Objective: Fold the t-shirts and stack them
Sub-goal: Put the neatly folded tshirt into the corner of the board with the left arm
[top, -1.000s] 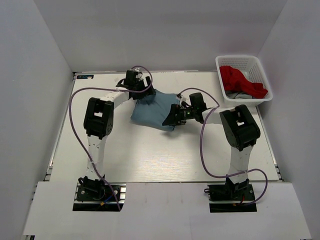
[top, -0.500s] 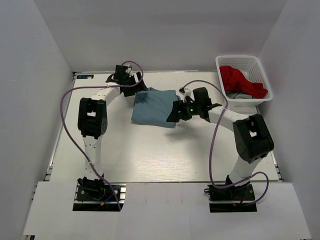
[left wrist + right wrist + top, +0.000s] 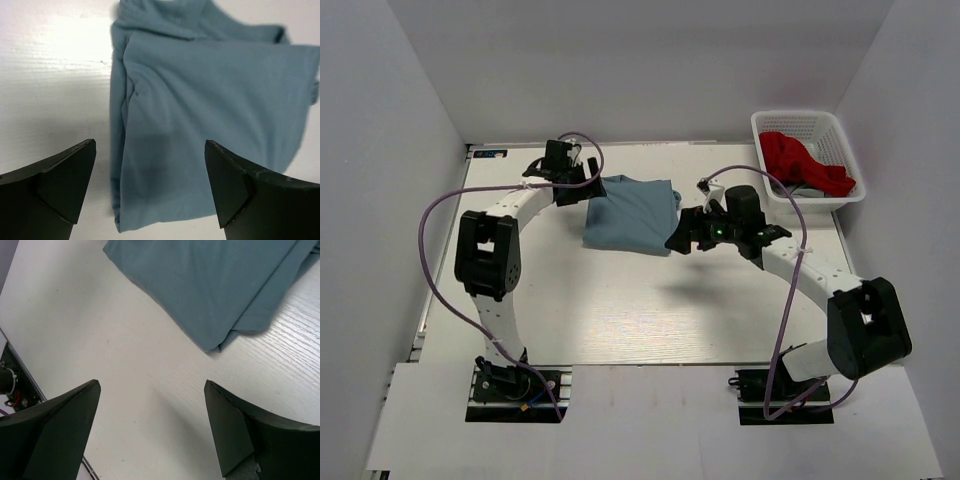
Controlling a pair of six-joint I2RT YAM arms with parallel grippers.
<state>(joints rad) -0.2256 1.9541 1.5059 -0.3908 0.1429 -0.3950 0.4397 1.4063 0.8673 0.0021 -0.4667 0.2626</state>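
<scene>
A folded grey-blue t-shirt [image 3: 630, 213] lies on the white table, toward the back centre. It fills the left wrist view as a neat rectangle of t-shirt [image 3: 210, 115], and its near corner shows at the top of the right wrist view as t-shirt [image 3: 210, 290]. My left gripper [image 3: 588, 183] stands open at the shirt's left edge, its jaws wide over the cloth and holding nothing. My right gripper [image 3: 680, 240] is open just off the shirt's right corner, above bare table. A red garment [image 3: 805, 163] lies in the white basket [image 3: 770, 125].
The white lattice basket stands at the back right corner of the table, with grey cloth [image 3: 802, 190] under the red garment. White walls close in the table on three sides. Purple cables loop from both arms.
Both grippers have drawn back from the folded shirt: the left one leftward to its edge, the right one rightward and off the cloth. The shirt now lies flat and uncovered.
</scene>
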